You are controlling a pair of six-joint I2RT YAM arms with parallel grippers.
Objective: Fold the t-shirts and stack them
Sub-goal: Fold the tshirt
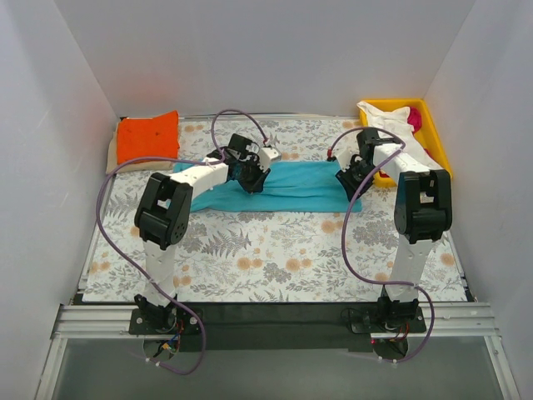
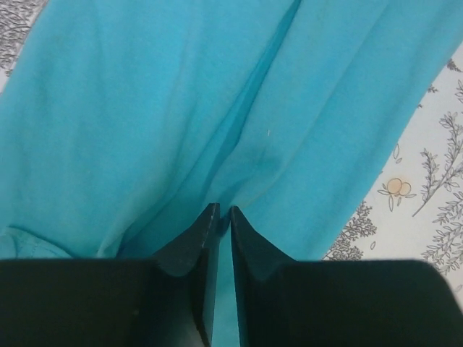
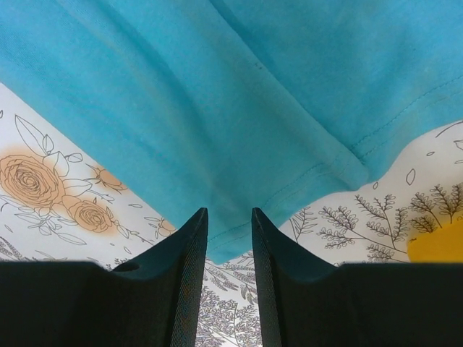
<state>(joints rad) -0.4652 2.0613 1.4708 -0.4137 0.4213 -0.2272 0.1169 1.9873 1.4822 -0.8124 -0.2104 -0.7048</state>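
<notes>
Orange t-shirt [image 1: 148, 137] looks folded; my left gripper [image 2: 219, 212] pinches the teal t-shirt [image 1: 300, 187], my right gripper [image 3: 229, 215] stands slightly parted at its hem, and the white t-shirt [image 1: 386, 117] and magenta t-shirt [image 1: 414, 122] wait in the yellow tray [image 1: 435, 137].

Robotics lab booth (plain white walls [image 1: 250, 50]), two robot arms [image 1: 162, 212] on an aluminium rail [image 1: 92, 321].

The teal-blue t-shirt [image 1: 291, 185] at the centre is one plain colour. At 10 o'clock lies a plain bright orange t-shirt [image 1: 148, 136]. At 2 o'clock the tray [image 1: 436, 143] is yellow, with a white t-shirt [image 1: 385, 117] and a magenta t-shirt [image 1: 414, 122] in it. The table cloth [image 1: 275, 250] is pale, printed with grey ferns and peach roses. The cables [image 1: 102, 208] are purple.
</notes>
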